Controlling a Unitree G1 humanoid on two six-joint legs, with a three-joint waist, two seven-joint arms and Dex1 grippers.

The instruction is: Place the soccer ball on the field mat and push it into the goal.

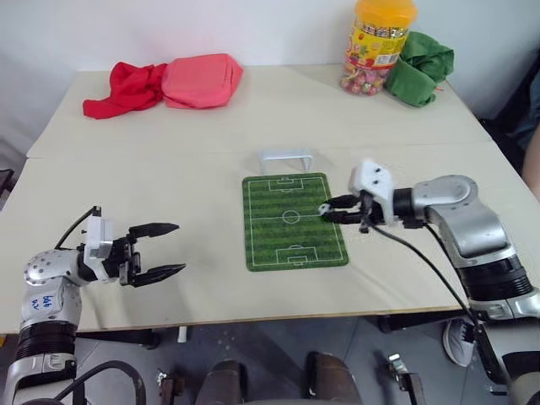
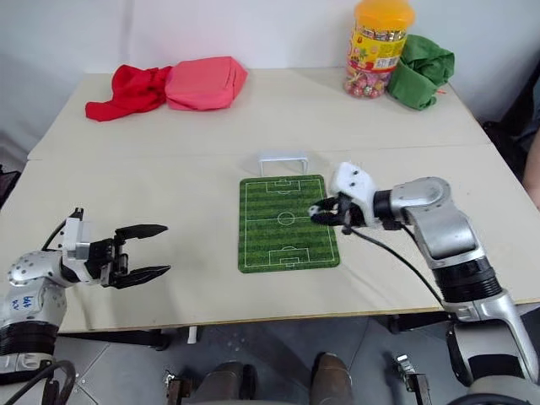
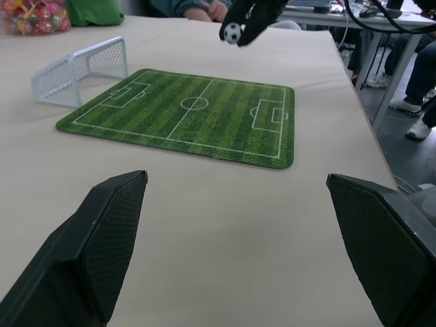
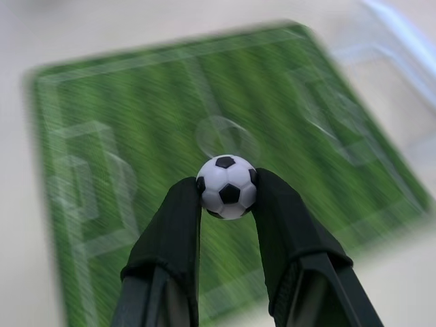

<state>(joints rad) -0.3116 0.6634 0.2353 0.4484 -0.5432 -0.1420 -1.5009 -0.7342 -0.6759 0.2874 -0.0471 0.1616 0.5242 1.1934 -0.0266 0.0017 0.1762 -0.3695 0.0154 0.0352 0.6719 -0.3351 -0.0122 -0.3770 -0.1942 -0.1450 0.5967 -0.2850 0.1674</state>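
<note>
Above the mat's point(image 1: 294, 221) right edge, ball point(image 4: 227, 186) clamped between right gripper point(image 1: 327, 212) fingers. Near the desk's point(image 1: 211, 278) front-left corner, left gripper point(image 1: 165, 249) spread wide, holding nothing.

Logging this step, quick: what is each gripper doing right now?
Left gripper: open, holding nothing.
Right gripper: shut on the soccer ball, above the field mat.
</note>
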